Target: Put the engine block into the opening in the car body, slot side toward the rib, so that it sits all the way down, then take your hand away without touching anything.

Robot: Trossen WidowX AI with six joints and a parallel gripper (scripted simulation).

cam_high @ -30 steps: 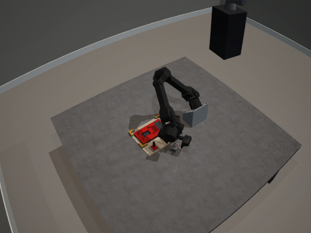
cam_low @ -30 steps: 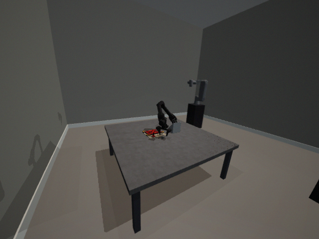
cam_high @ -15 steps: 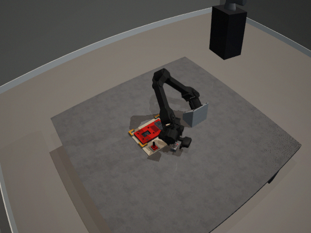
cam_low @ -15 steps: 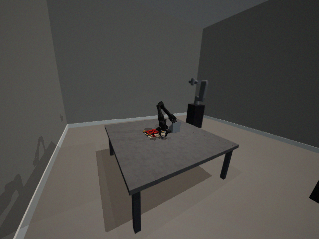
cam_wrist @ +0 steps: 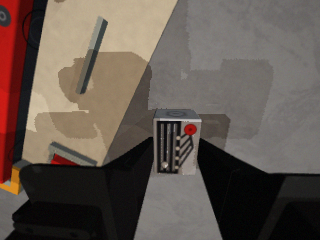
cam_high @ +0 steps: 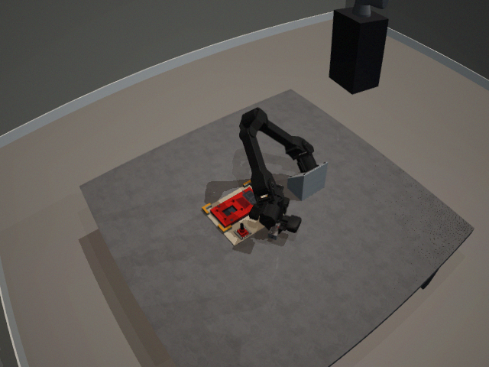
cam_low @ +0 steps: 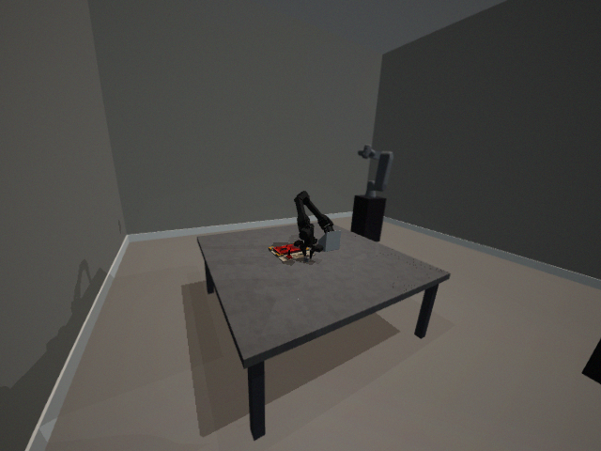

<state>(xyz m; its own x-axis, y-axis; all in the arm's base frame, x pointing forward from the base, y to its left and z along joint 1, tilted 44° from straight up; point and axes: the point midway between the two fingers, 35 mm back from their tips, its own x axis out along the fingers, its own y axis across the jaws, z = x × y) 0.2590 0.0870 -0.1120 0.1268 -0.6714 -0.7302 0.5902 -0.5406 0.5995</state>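
Note:
My gripper (cam_high: 273,228) (cam_wrist: 174,142) is shut on the engine block (cam_high: 273,232) (cam_wrist: 189,162), a small light grey block. Its face toward the wrist camera has dark slots, slanted bars and a red disc. It is beside the board, at or close above the table; I cannot tell if it touches. The red car body (cam_high: 237,217) (cam_wrist: 9,75) lies on the board, to the left in the wrist view. Its dark rectangular opening (cam_high: 229,210) shows in the top view with no block in it. The rib is too small to make out.
The beige board (cam_high: 233,238) (cam_wrist: 125,30) has orange corner brackets (cam_high: 225,228). A red part with a black post (cam_high: 241,232) stands in a grey frame at its near corner. A thin grey bar (cam_wrist: 92,55) sits on the board. A grey panel (cam_high: 313,183) stands by the arm's base.

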